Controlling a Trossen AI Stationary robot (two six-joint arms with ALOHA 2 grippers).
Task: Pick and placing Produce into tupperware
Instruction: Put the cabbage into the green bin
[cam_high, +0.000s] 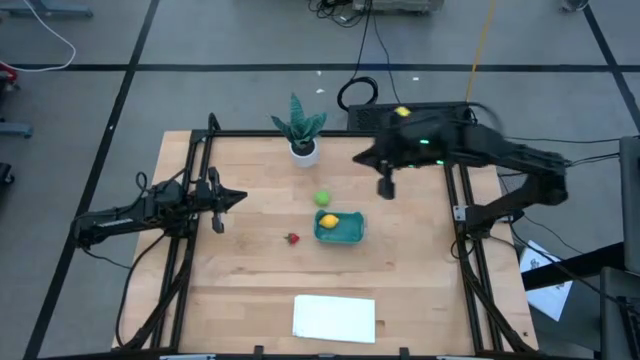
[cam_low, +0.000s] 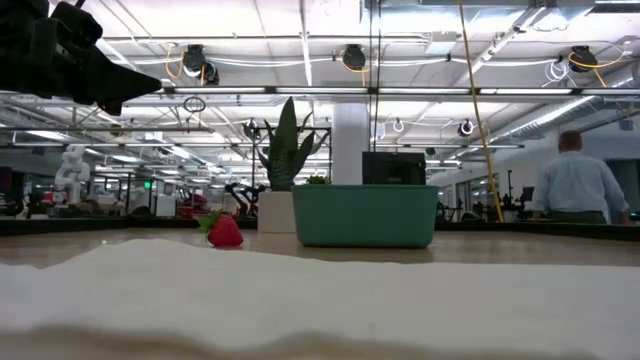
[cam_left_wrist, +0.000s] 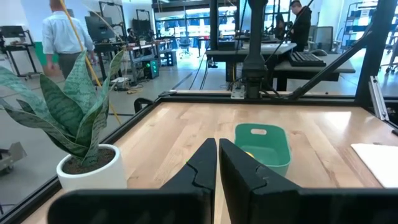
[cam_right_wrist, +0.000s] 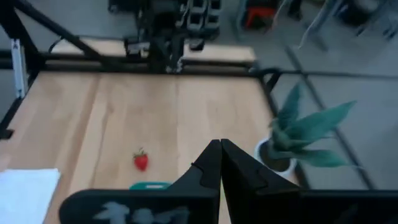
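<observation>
Produce, three toy pieces: yellow lemon (cam_high: 328, 220) lying inside the teal container (cam_high: 350, 233), toward its left end. Lime-green ball (cam_high: 322, 199) on the bare bench (cam_high: 250, 280), just beyond the container's far rim, apart from it. Small red strawberry (cam_high: 292, 238) on the bench just left of the container, not touching. Container shallow, rectangular, rounded corners, sitting mid-bench.

Right end effector (cam_high: 386, 188) up off the bench, hanging right of the ball and beyond the container; fingers pressed together, nothing between them. Left end effector (cam_high: 218, 224) waiting over the left side of the bench, fingers together, empty.

Potted snake plant (cam_high: 303, 135) at far edge; white sheet (cam_high: 334, 318) near front edge.
</observation>
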